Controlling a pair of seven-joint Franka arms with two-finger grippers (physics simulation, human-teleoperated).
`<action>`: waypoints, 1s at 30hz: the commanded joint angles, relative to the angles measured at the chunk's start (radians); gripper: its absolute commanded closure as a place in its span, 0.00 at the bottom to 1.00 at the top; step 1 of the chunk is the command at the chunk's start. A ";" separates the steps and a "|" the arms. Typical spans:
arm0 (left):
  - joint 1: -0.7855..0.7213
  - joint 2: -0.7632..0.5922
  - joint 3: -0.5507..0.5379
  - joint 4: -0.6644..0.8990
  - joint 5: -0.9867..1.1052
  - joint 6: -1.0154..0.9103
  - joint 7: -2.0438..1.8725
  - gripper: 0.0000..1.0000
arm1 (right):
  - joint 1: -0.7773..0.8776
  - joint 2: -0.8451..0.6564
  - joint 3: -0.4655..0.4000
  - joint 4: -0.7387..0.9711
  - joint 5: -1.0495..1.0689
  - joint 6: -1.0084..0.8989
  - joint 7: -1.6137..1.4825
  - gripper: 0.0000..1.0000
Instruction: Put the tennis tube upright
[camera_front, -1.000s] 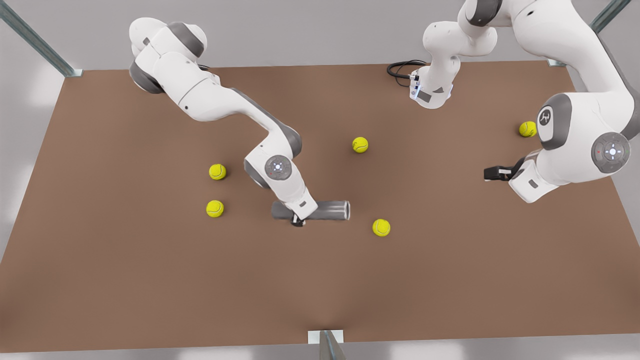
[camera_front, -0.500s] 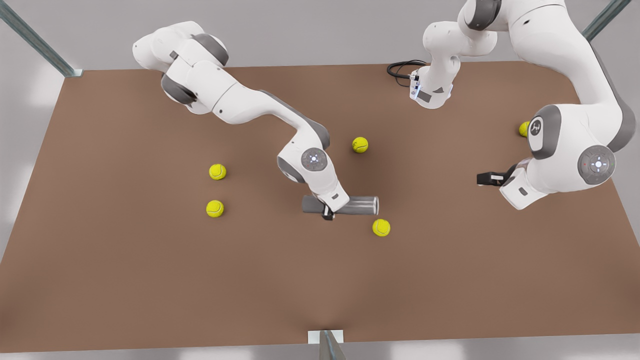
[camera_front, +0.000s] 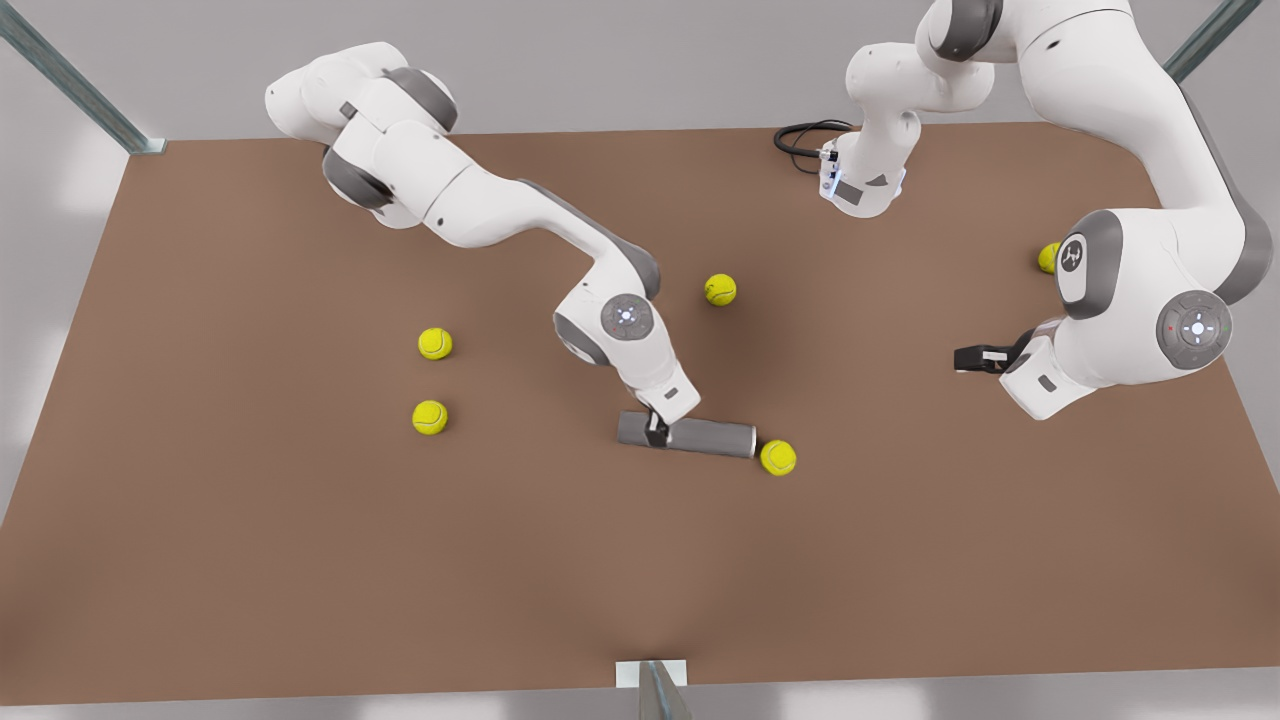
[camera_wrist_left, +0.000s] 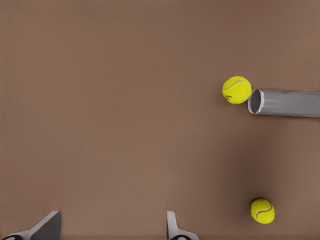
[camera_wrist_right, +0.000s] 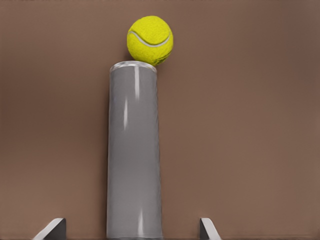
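Observation:
The tennis tube (camera_front: 700, 437) is a grey cylinder lying flat on the brown table, slightly slanted, near the middle. Its hollow rimmed end (camera_wrist_left: 255, 101) points to the front view's right and touches a yellow tennis ball (camera_front: 778, 457). My right gripper (camera_front: 655, 432) belongs to the arm on the front view's left. It is open and straddles the tube (camera_wrist_right: 134, 150) near its closed end, its fingertips (camera_wrist_right: 50, 227) standing clear of the sides. My left gripper (camera_front: 962, 358) waits open and empty at the front view's right, facing the tube (camera_wrist_left: 287, 102).
Loose tennis balls lie at the centre back (camera_front: 720, 290), at the front view's left (camera_front: 435, 343) (camera_front: 430, 417) and half hidden behind the left arm (camera_front: 1048, 258). A black cable (camera_front: 800, 135) coils at the back edge. Bare table (camera_front: 640, 580) stretches toward the front.
The right arm carried the tube toward the front view's right, then the tube dropped onto the table. Its end now touches the nearby ball, which shifted slightly right. The left arm moved a little.

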 joint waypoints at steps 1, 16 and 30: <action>0.000 0.000 0.000 0.000 0.000 0.000 0.000 0.00 | -0.007 -0.002 0.000 0.000 0.000 0.000 0.000 0.00; 0.066 0.186 -0.048 -0.443 -1.026 0.365 0.224 0.00 | -0.707 -0.608 -0.054 -0.226 0.196 -0.703 0.649 0.00; 0.049 0.357 -0.132 -0.428 -1.224 0.485 0.522 0.00 | -0.711 -0.589 -0.054 -0.115 0.163 -0.704 0.633 0.00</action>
